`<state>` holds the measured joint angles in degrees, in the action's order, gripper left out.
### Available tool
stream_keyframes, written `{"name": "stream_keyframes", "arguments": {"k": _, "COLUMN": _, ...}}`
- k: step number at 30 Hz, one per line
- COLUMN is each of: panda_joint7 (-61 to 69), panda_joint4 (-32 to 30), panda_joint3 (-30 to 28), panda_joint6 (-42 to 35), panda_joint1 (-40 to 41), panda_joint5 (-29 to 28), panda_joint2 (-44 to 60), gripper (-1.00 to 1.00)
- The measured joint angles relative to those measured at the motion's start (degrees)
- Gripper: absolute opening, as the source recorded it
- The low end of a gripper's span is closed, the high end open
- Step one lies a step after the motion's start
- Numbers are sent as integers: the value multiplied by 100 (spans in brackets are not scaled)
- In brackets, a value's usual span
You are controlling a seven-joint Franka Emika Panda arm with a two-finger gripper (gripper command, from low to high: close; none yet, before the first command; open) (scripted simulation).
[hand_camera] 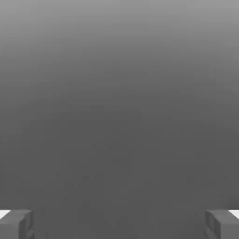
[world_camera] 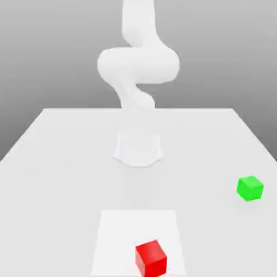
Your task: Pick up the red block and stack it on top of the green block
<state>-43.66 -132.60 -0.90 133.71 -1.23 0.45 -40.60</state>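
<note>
While the red block (world_camera: 150, 258) rests on the table (world_camera: 59, 162) at the near edge of the exterior view, on a paler square patch (world_camera: 119, 232), it lies well apart from the green block (world_camera: 250, 188), which sits farther back and toward the exterior view's right. Both cubes stand flat (neither offers a long axis to align with). From the red block outward, the white arm (world_camera: 138, 65) rises behind it, beyond its round base (world_camera: 138, 149). In the hand view the claw (hand_camera: 119, 224) is spread wide and empty, its fingertips (hand_camera: 16, 224) far apart, so the coming reach likely runs down and toward the near edge.
</note>
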Motion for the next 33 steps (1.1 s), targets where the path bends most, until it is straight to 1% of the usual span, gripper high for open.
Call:
{"name": "stream_keyframes", "arguments": {"k": 9, "panda_joint7": 820, "panda_joint4": -299, "panda_joint3": -255, "panda_joint6": 702, "panda_joint1": -371, "panda_joint5": 206, "panda_joint2": 1907, "gripper": 0}}
{"name": "stream_keyframes", "arguments": {"k": 16, "panda_joint7": 1426, "panda_joint4": -527, "panda_joint3": -321, "panda_joint6": 1238, "panda_joint1": -533, "panda_joint5": 337, "panda_joint2": 3362, "gripper": 0}}
{"name": "stream_keyframes", "arguments": {"k": 24, "panda_joint7": 1921, "panda_joint4": -792, "panda_joint3": -284, "panda_joint6": 1859, "panda_joint1": -579, "panda_joint5": 207, "panda_joint2": 5008, "gripper": 0}}
{"name": "stream_keyframes", "arguments": {"k": 29, "panda_joint7": 2053, "panda_joint4": -722, "panda_joint3": -208, "panda_joint6": 2596, "panda_joint1": -528, "panda_joint5": 241, "panda_joint2": 6040, "gripper": 0}}
{"name": "stream_keyframes", "arguments": {"k": 30, "panda_joint7": 2074, "panda_joint4": -694, "panda_joint3": -184, "panda_joint6": 2753, "panda_joint1": -509, "panda_joint5": 267, "panda_joint2": 6230, "gripper": -100}}
{"name": "stream_keyframes", "arguments": {"k": 33, "panda_joint7": 2072, "panda_joint4": -694, "panda_joint3": -184, "panda_joint6": 2751, "panda_joint1": -508, "panda_joint5": 265, "panda_joint2": 6230, "gripper": -100}}
